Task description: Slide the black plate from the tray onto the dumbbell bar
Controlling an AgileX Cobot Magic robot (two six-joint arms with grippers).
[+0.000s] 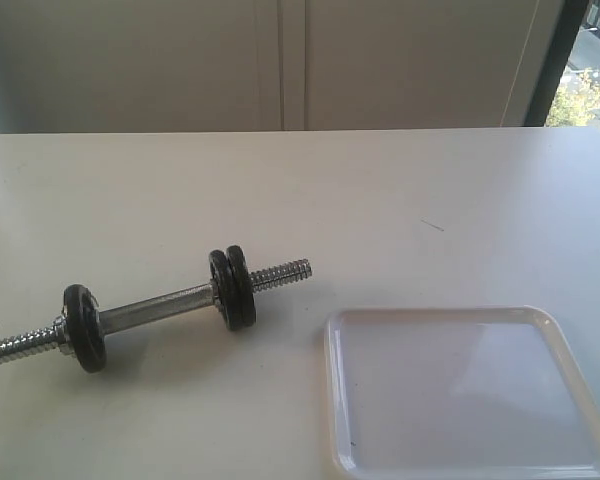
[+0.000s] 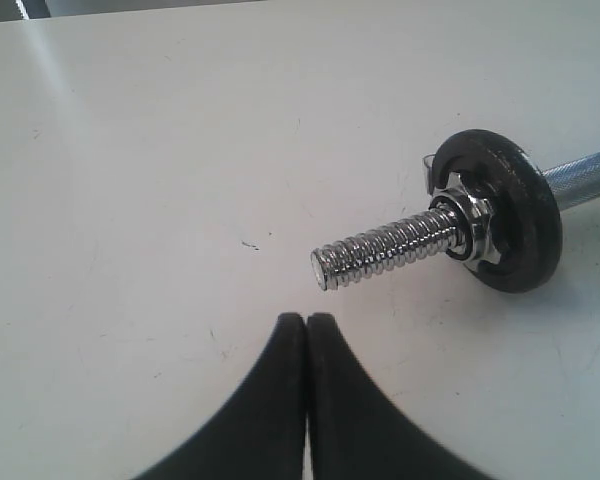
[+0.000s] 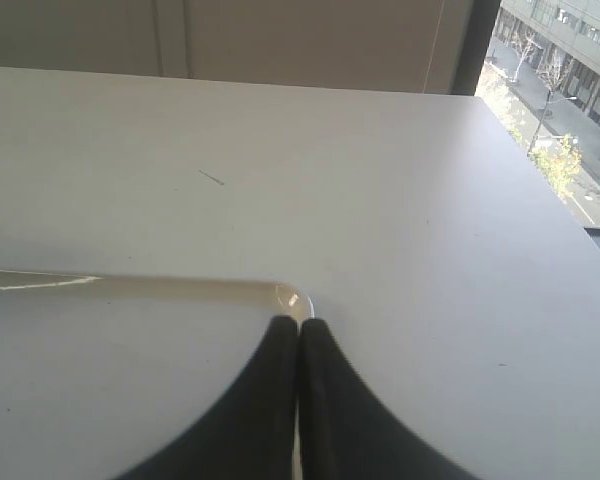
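Over the counter, my left end effector is pressed together near the threaded tip of the dumbbell bar; my right end effector, also pressed together, hangs at a corner of the tray. The black plate sits on the bar beside another disc.
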